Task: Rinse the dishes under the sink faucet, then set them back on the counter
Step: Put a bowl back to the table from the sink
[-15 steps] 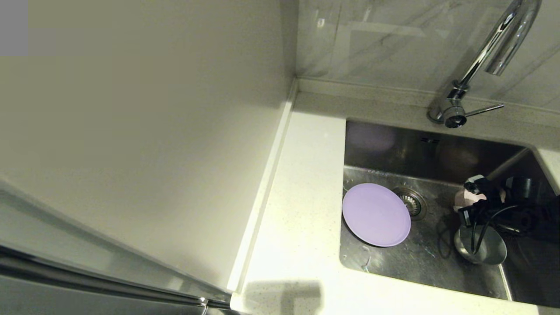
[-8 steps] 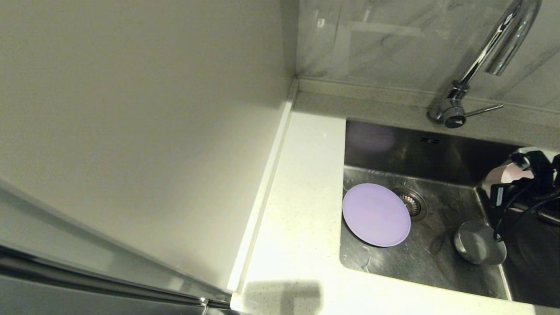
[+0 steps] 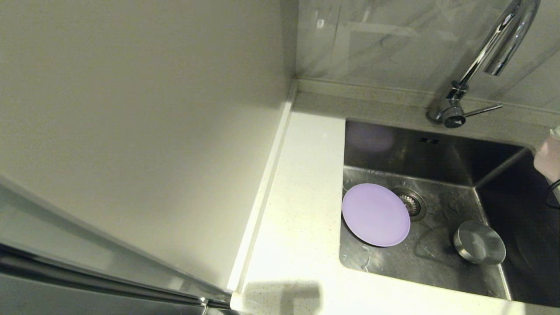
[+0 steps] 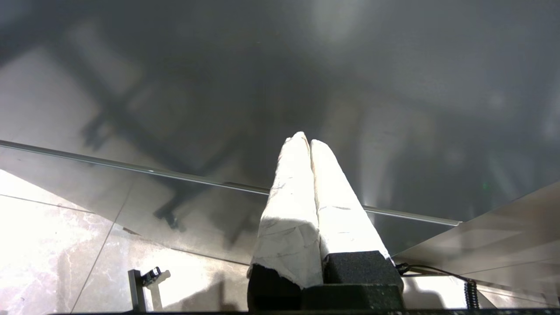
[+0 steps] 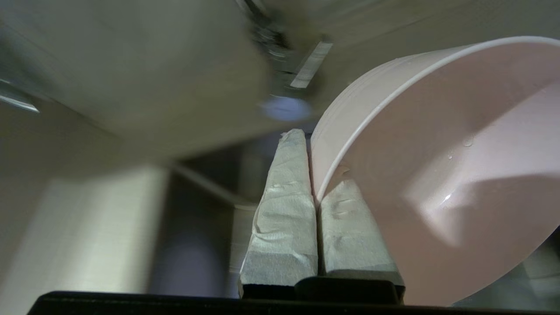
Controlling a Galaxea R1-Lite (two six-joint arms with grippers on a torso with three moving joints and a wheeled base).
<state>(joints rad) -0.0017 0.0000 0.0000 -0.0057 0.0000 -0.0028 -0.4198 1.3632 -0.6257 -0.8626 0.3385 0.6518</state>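
While my right gripper pinches the rim of the pale pink bowl, one taped finger sits inside the wall and the other outside, pressed tight on the thin edge. That bowl is tilted, its hollow turned sideways, with a few water drops clinging to the inner surface. From my head view only a sliver of the pink bowl shows at the far right edge, up above the right side of the sink.

Down in the steel basin, the lilac plate lies flat against the left wall, just beside the round drain strainer. Near the front right corner sits the blue-grey bowl, right side up and well apart from the plate. Behind the basin stands the chrome gooseneck faucet, its thin lever pointing right. To the left of the sink runs the white speckled counter.

My left gripper hangs away from the sink, its taped fingers pressed together on nothing.
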